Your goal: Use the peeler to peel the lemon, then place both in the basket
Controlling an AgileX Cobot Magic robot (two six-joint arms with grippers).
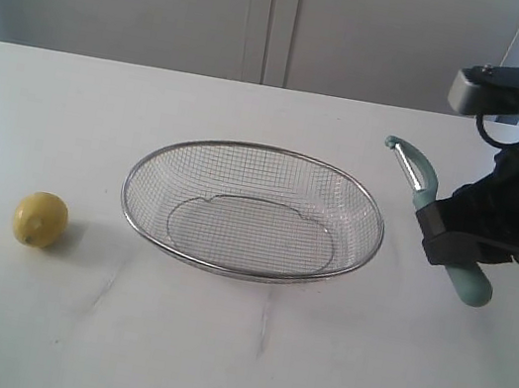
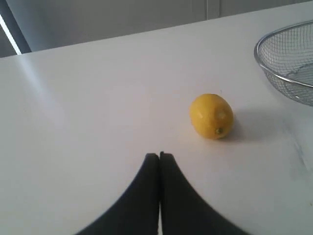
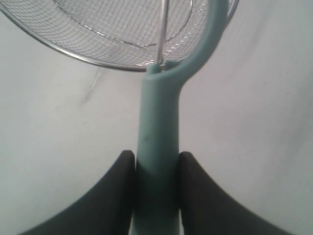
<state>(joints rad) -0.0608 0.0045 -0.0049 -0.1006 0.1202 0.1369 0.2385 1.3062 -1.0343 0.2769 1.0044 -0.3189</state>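
Observation:
The yellow lemon (image 1: 40, 219) rests on the white table at the left; it also shows in the left wrist view, lemon (image 2: 211, 116), ahead of and off to one side of my left gripper (image 2: 159, 155), whose black fingers are pressed together with nothing between them. My right gripper (image 3: 156, 159) is shut on the pale teal handle of the peeler (image 3: 157, 127). In the exterior view the peeler (image 1: 418, 178) is held above the table just right of the basket (image 1: 252, 211), its metal blade pointing up and left. The left arm is out of the exterior view.
The silver wire-mesh basket sits mid-table with its rim (image 2: 274, 73) showing at the edge of the left wrist view and its rim (image 3: 98, 61) under the peeler head in the right wrist view. The white table (image 1: 242, 352) extends around it. A pale wall stands behind.

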